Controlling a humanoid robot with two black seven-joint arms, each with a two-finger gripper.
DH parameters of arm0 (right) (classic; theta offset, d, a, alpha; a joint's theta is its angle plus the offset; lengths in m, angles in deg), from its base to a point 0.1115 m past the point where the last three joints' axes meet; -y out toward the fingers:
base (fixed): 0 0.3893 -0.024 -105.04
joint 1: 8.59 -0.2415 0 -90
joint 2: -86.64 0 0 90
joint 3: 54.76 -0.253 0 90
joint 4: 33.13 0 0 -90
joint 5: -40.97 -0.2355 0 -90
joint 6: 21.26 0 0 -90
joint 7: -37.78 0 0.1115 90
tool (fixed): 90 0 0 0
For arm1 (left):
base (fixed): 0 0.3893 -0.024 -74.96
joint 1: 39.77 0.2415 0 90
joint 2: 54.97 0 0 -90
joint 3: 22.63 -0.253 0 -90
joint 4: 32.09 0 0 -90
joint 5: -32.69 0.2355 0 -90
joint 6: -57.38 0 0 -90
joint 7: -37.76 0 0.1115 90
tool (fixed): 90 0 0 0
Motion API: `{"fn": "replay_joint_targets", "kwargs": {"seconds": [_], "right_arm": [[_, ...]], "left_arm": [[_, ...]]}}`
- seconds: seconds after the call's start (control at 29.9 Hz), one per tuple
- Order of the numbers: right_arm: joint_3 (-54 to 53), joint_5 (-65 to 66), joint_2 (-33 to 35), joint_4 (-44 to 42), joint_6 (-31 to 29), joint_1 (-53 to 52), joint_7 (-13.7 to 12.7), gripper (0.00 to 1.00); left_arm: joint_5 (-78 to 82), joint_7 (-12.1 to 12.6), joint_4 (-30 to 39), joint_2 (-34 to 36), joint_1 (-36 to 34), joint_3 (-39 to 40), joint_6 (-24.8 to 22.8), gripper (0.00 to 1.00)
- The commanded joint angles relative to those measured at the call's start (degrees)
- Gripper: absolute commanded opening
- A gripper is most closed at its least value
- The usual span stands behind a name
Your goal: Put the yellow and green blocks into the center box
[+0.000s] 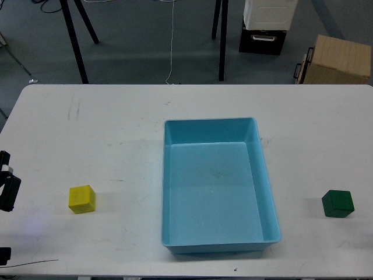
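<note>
The yellow block [81,199] sits on the white table [116,128], left of the light-blue center box [172,175]. The green block [338,203] rests near the table's right edge, right of the box. The box lies in the middle with nothing inside it. Only dark parts of my left gripper [8,189] poke in at the left edge, a short way left of the yellow block and apart from it. Its fingers cannot be told apart. My right gripper is out of view.
Beyond the table's far edge, black stand legs [76,41], a black-and-white case [265,26] and a tan wooden cabinet [338,58] stand on the floor. A thin wire [32,263] lies near the front left corner.
</note>
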Motion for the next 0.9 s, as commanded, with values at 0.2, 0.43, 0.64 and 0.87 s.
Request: {"fn": "replay_joint_targets", "kwargs": {"seconds": [0.2, 0.43, 0.64, 0.87], "right_arm": [[-0.22, -1.08, -4.74, -0.05, 0.0, -0.77, 0.74, 1.0], [-3.12, -4.16, -4.05, -0.84, 0.0, -3.05, 1.27, 1.0], [-4.44, -3.54, 14.03, -1.11, 1.18, -4.72, 1.27, 1.0], [-0.5, 11.11, 36.1, -2.16, 8.65, -12.18, -1.01, 1.0]], "left_arm": [[0.0, -0.19, 0.03, -0.4, 0.09, 0.06, 0.0, 1.0], [-0.09, -0.45, 0.03, -0.84, 0.18, 0.06, 0.0, 1.0], [-0.09, -0.45, 0.03, -1.72, -0.09, 0.06, 0.0, 1.0], [-0.09, -0.28, 0.03, -1.98, -2.28, -0.38, 0.0, 1.0]]}}
